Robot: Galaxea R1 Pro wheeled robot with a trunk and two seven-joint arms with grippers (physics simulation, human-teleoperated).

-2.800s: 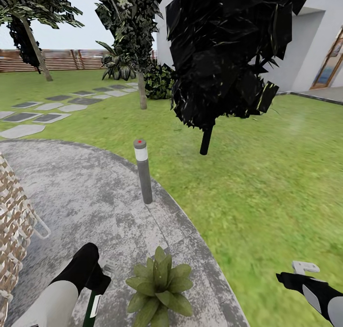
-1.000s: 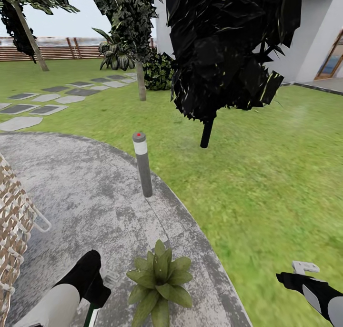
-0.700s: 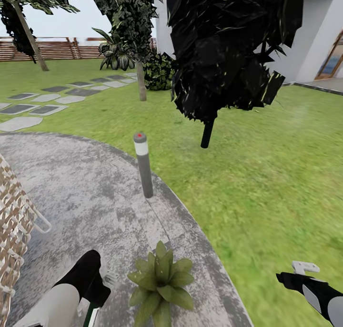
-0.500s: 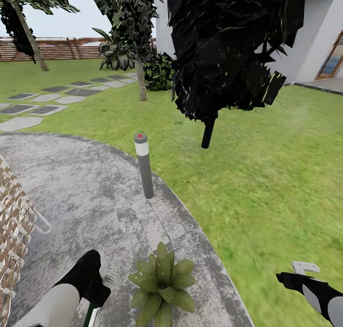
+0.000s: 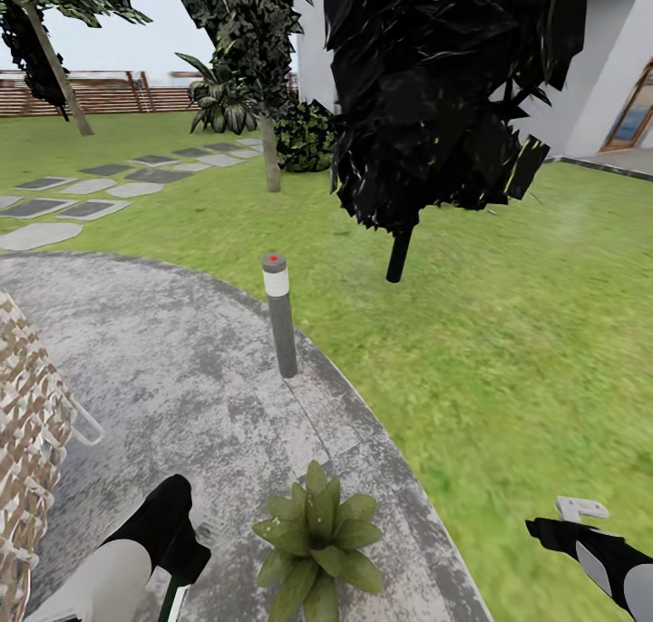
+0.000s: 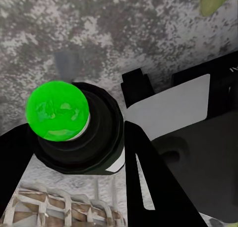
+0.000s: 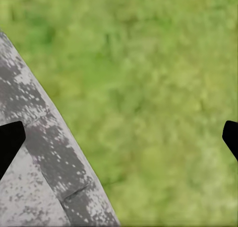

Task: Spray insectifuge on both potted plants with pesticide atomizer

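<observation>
The left gripper (image 6: 99, 152) is clamping the round dark atomizer (image 6: 79, 132); the right gripper's (image 7: 119, 137) jaws are gaping over lawn (image 7: 148, 88). One broad-leaved potted plant (image 5: 317, 536) is sitting on mottled paving (image 5: 181, 377).

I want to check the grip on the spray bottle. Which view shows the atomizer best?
The left wrist view: the pesticide atomizer sits close up, with the left gripper closed around its dark body. The head view shows a green-and-white sliver under the left arm. The right wrist view shows grass and paving.

Potted plant (image 5: 316, 540) on patio (image 5: 163, 368), bollard (image 5: 280, 315) behind.
</observation>
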